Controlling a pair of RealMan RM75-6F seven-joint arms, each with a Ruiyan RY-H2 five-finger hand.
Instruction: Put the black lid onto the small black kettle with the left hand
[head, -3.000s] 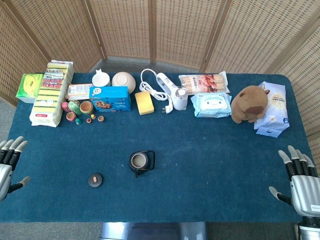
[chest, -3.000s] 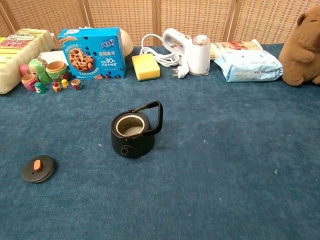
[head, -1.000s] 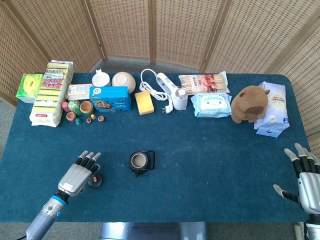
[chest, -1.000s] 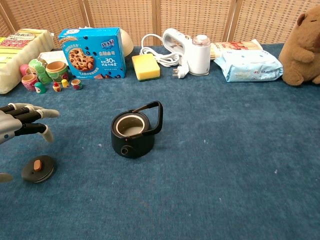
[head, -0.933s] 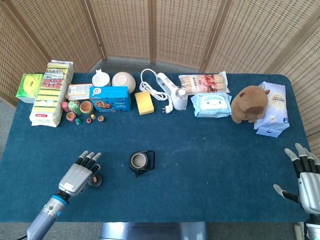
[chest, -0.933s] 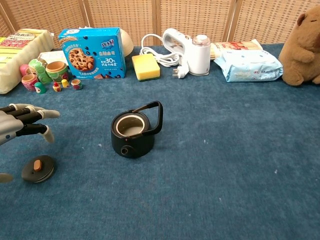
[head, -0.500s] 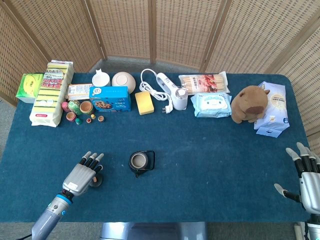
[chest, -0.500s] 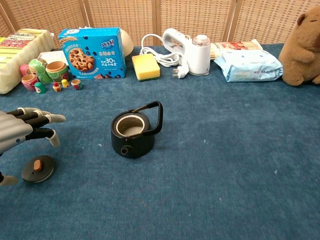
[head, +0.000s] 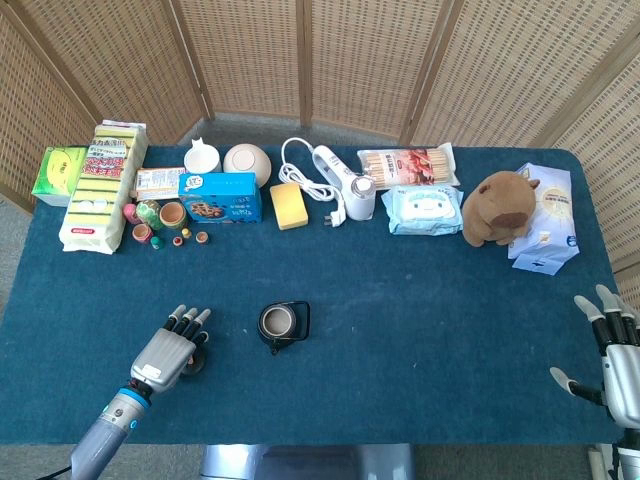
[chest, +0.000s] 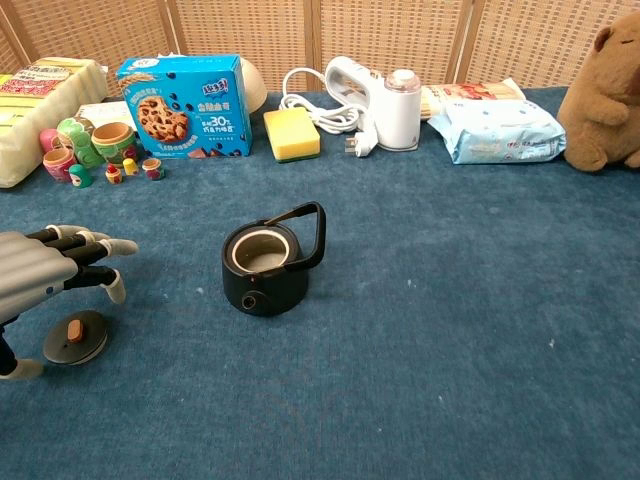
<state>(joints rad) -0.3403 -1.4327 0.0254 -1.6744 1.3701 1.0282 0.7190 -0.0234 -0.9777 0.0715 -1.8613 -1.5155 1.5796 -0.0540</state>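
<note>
Straddling the black lid (chest: 75, 338) with left hand (chest: 40, 268), fingers spread, gripping nothing — pinching its orange knob (chest: 74, 329), then carrying toward the open kettle (chest: 266, 264) nearby.

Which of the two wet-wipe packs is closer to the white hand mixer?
The pale blue wipes pack lying just right of the white hand mixer. The other pack sits at the table's far right end, beyond the capybara plush.
</note>
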